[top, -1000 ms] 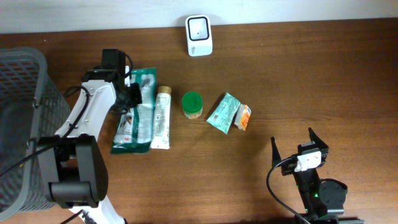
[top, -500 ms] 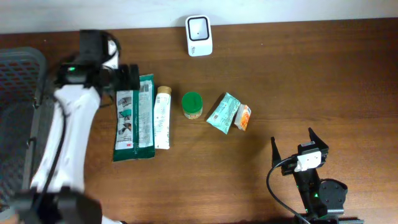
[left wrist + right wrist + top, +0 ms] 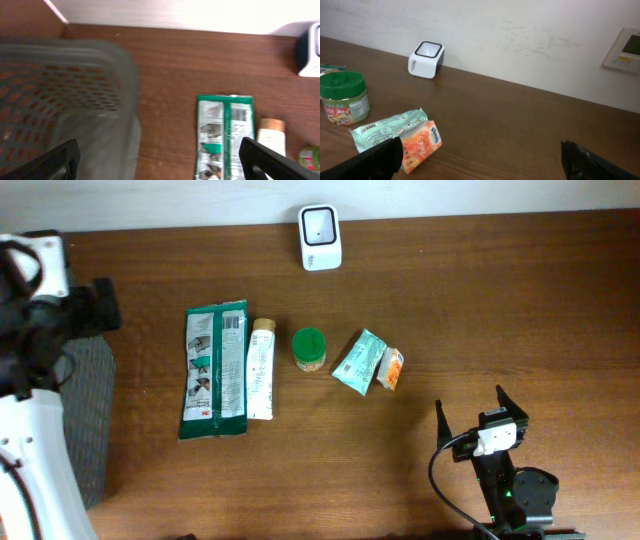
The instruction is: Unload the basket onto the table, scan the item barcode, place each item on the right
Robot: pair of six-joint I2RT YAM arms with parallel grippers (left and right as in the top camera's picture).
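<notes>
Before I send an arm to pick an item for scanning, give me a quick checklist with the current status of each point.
1. Left gripper open and empty: ok.
2. Right gripper open and empty: ok.
3. Scanner face unobstructed: ok.
4. Teal packet barcode showing: ok, seen in the right wrist view.
5. Teal packet free of neighbours: not ok; orange tissue pack lies against it.
6. Jar barcode showing: cannot tell.
</notes>
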